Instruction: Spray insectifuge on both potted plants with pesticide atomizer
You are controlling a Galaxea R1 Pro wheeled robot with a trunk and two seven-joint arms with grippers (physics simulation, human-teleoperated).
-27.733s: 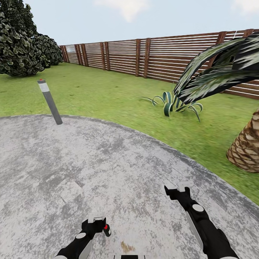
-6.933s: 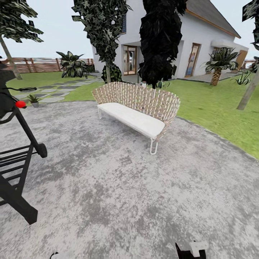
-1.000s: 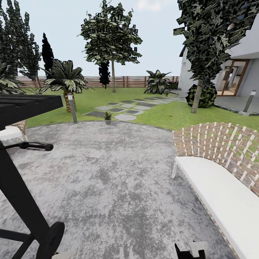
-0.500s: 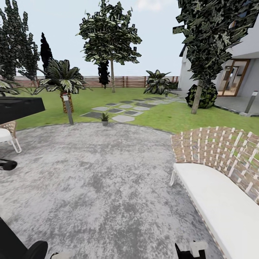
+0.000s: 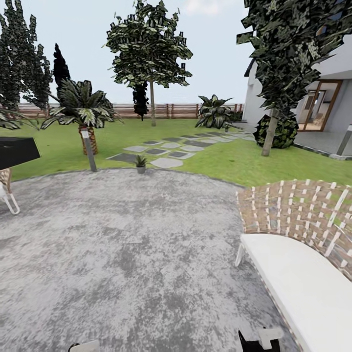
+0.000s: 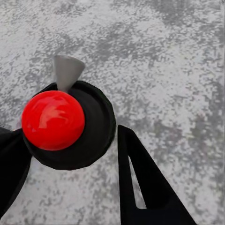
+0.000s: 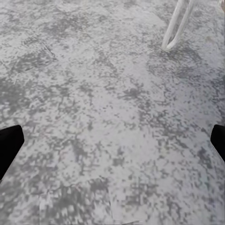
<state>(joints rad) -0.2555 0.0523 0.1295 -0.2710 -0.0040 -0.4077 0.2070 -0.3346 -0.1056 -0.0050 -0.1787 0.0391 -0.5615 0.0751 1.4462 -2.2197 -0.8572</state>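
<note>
Left wrist view: left gripper's black fingers clamp a dark red-capped atomizer; right gripper spread wide, over the round mottled grey patio. A small grey-potted plant at 12 o'clock; wicker white-cushioned bench at 3 o'clock

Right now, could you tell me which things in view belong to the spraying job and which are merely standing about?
For the job:
- potted plant at the far patio edge, beside the stepping stones
- pesticide atomizer, red-topped, held between the left gripper's fingers

Standing about:
- wicker bench
- bollard lamp
- palm
- fence
- house
</note>
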